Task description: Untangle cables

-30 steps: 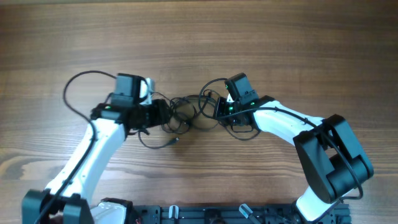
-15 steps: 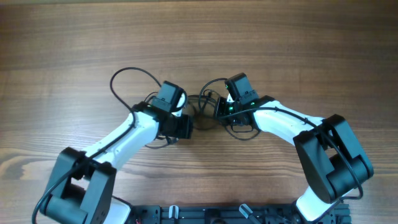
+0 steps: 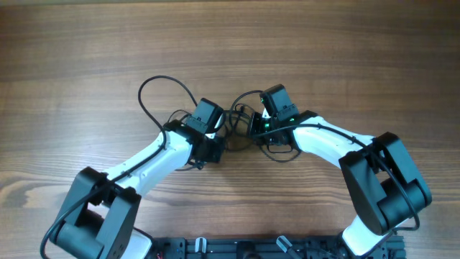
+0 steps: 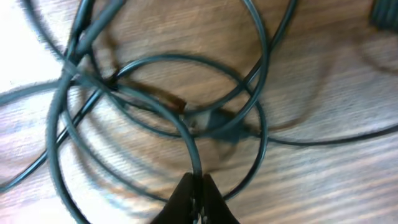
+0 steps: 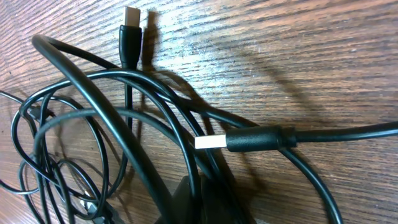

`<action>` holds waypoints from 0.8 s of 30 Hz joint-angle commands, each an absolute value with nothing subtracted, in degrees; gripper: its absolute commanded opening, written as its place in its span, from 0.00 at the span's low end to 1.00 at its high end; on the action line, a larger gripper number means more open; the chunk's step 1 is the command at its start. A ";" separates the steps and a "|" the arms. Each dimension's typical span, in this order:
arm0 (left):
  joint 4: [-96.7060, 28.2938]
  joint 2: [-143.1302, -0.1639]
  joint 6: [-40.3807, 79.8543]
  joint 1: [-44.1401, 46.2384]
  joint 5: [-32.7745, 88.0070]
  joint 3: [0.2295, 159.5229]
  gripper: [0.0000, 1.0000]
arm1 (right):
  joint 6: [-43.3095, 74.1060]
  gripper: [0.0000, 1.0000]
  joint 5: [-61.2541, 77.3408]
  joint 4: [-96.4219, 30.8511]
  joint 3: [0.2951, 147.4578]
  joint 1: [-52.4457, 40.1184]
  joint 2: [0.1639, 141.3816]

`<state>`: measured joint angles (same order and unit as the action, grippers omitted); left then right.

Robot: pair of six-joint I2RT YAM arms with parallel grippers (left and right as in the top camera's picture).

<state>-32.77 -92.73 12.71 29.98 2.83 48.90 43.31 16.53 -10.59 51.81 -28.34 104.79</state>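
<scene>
My left fingers [image 4: 185,200] pinch one loop of the cables [image 5: 255,139], bunched mid-table [image 3: 230,43] between both arms. My right fingers [image 5: 217,196] look pressed together on other strands, anchoring the knot so a pull could open it.

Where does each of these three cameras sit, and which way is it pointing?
Overhead: above the table, looking straight down; left arm and right arm show, meeting at the cables.
Left wrist: on the left arm, looking down closely; left gripper at bottom edge, pinching a strand.
Right wrist: on the right arm, looking down slantwise; right gripper at bottom edge, near a plug.
Both wrist views share the cables.
</scene>
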 commanded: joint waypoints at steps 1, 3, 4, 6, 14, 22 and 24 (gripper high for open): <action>-35.66 -86.70 12.40 27.05 1.89 53.15 0.04 | 43.66 0.05 14.06 -11.70 50.89 -27.73 105.86; -37.30 -82.96 12.38 24.53 3.38 55.35 0.04 | 43.68 0.05 14.06 -11.70 50.89 -27.73 105.86; -37.69 -81.19 12.40 23.00 4.45 56.27 0.04 | 43.66 0.05 14.06 -11.73 50.89 -27.73 105.86; -38.04 -77.49 12.40 19.14 7.53 57.80 0.04 | 43.68 0.05 14.06 -11.70 50.89 -27.73 105.86; -37.54 -66.06 12.40 -3.33 29.67 59.18 0.04 | 43.68 0.05 14.06 -11.79 50.89 -27.73 105.86; -36.73 -64.40 12.43 -20.82 41.78 59.18 0.07 | 43.66 0.05 14.06 -11.90 50.89 -27.73 105.86; -36.56 -64.40 12.40 -23.73 41.76 59.18 0.12 | 43.68 0.05 14.06 -11.92 50.89 -27.73 105.86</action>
<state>-37.30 -65.84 12.73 -18.74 37.12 58.30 43.33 17.12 -10.74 51.81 -28.34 104.77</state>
